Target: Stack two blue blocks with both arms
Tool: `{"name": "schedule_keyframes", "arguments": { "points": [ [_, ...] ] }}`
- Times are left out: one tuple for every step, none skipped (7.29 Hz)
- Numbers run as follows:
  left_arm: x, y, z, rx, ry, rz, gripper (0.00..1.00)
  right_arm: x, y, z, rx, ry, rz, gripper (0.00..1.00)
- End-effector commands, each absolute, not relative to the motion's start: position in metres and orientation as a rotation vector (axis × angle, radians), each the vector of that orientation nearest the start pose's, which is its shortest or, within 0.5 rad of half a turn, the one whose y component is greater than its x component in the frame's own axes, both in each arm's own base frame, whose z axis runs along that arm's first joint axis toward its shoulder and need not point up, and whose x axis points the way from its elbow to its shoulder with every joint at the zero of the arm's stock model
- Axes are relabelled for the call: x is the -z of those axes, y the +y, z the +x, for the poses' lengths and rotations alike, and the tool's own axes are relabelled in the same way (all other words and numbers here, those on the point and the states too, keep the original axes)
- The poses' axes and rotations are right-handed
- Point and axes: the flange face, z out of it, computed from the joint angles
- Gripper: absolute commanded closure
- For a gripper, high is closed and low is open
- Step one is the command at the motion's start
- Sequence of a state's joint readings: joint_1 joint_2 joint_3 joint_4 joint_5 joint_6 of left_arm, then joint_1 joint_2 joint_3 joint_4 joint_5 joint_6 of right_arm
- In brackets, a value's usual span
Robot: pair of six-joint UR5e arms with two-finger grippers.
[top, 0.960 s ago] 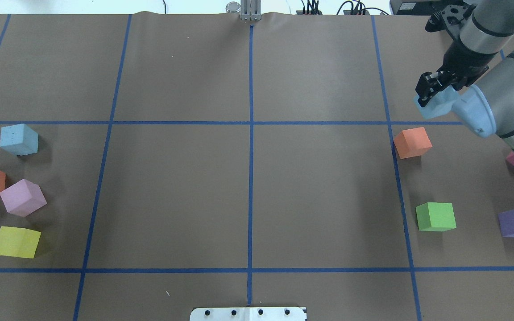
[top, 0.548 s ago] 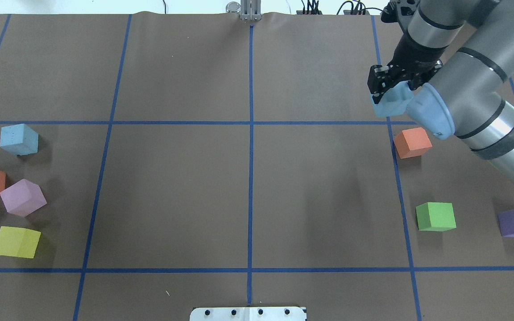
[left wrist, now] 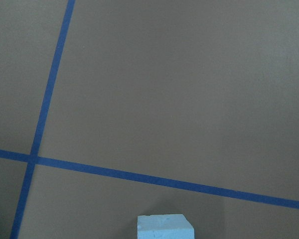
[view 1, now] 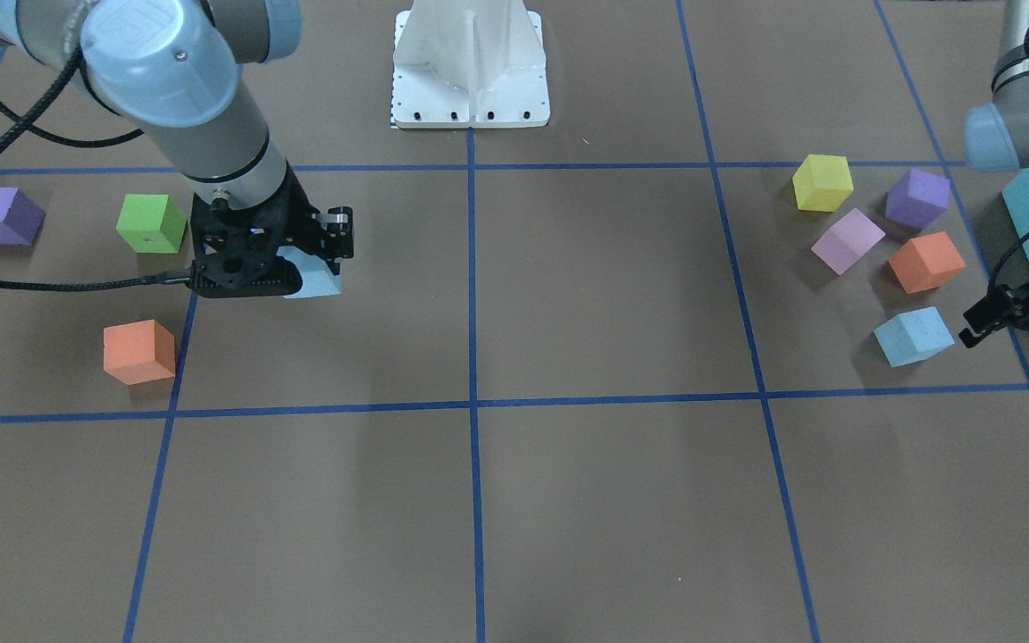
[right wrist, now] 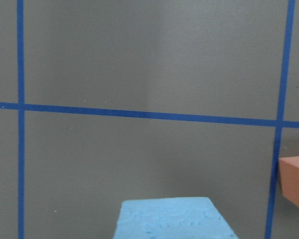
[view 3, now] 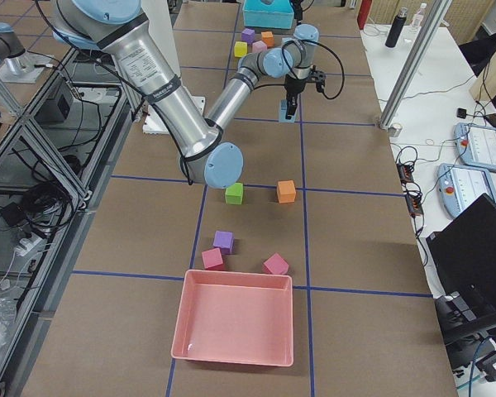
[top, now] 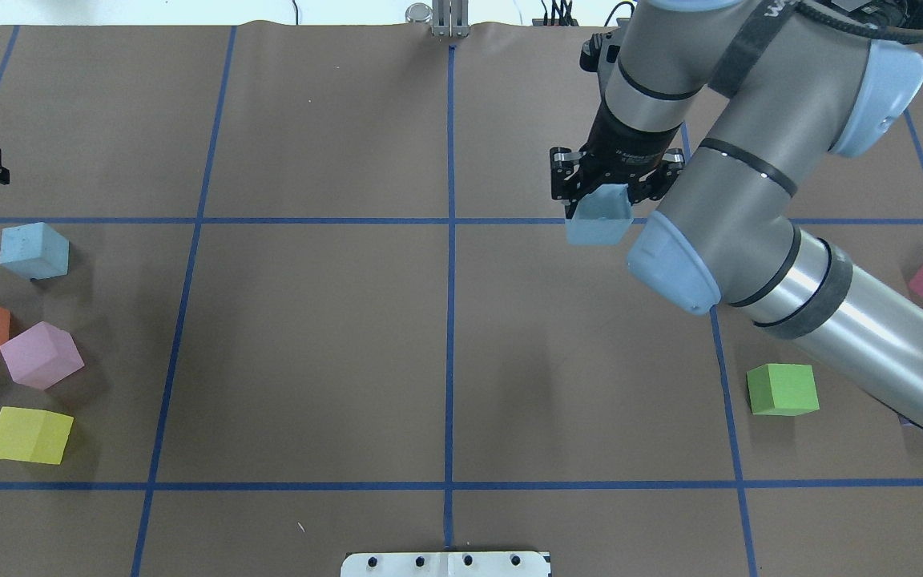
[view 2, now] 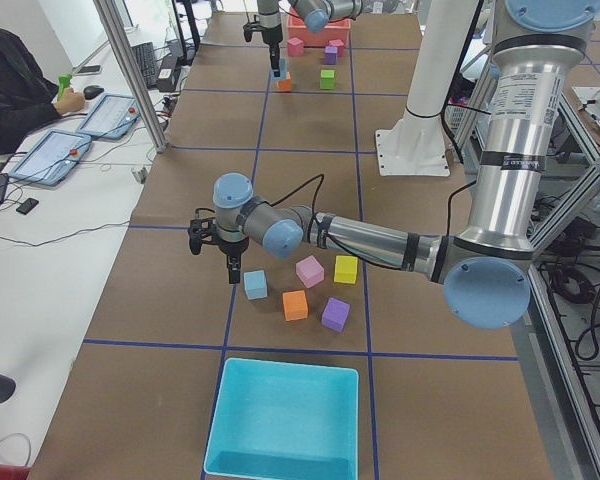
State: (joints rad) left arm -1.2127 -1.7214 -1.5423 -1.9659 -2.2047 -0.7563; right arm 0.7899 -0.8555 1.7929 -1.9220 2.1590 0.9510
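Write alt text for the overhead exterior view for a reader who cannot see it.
The right arm's end effector grips a blue block over the brown table. A second blue block sits far left near other cubes.

The right arm [top: 830,296] is showing silvery grey tubes, black bands and rounded pale blue joint caps [top: 674,264]. A braided black cable [view 1: 50,286] is running to the matte black right end effector [top: 602,200]. The white base pedestal [view 1: 470,71] is showing 4 dark screw dots.
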Motion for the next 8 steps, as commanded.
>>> {"name": "schedule_keyframes", "arguments": {
  "points": [
    [-0.589,-0.577,0.162,0.198,0.793,0.101,0.02,-0.163,-0.467,-0.438,-0.014,-0.794,-0.079,0.46],
    [-0.588,-0.571,0.183,0.208,0.795,0.079,0.02,-0.162,-0.452,-0.456,-0.023,-0.782,-0.07,0.46],
    [-0.582,-0.565,0.2,0.227,0.819,0.075,0.02,-0.16,-0.445,-0.463,-0.026,-0.795,-0.067,0.46],
    [-0.581,-0.56,0.213,0.238,0.826,0.074,0.02,-0.16,-0.442,-0.467,-0.023,-0.794,-0.07,0.46],
    [-0.585,-0.558,0.215,0.239,0.811,0.081,0.02,-0.161,-0.439,-0.471,-0.02,-0.787,-0.064,0.46],
    [-0.588,-0.558,0.213,0.241,0.799,0.087,0.02,-0.163,-0.435,-0.478,-0.013,-0.779,-0.064,0.46],
    [-0.589,-0.558,0.213,0.245,0.793,0.088,0.02,-0.164,-0.431,-0.484,-0.005,-0.775,-0.064,0.46],
    [-0.586,-0.557,0.211,0.241,0.794,0.093,0.02,-0.164,-0.43,-0.486,-0.003,-0.785,-0.057,0.46]
  ]
}}
